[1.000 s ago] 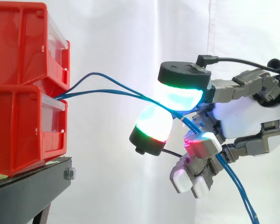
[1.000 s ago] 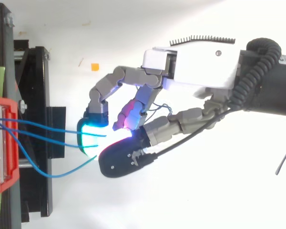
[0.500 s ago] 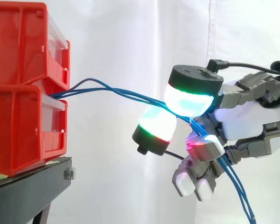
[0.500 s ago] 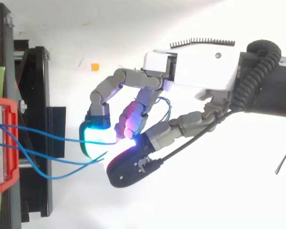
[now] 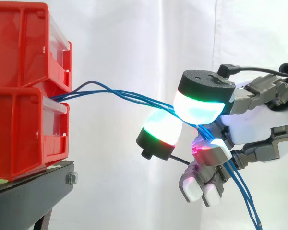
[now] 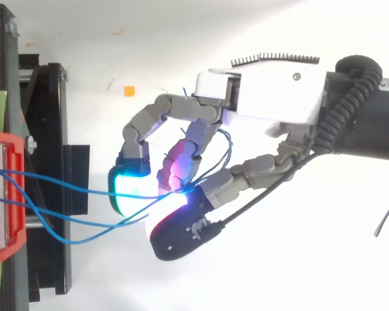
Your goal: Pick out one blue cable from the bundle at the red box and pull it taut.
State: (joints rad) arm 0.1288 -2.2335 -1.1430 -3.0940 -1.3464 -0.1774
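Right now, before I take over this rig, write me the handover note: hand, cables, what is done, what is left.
Hand: shut on the blue cables, with thumb and finger pads closed round them, out in front of the red bins.
Cables: they leave the front of the bins where the upper sits on the lower, cross to the hand, then drop below it.
Done: bundle caught.
Left: several strands seem to pass between the pads, so single out one. All of them curve and sag, so draw it away from the bins until it is taut.
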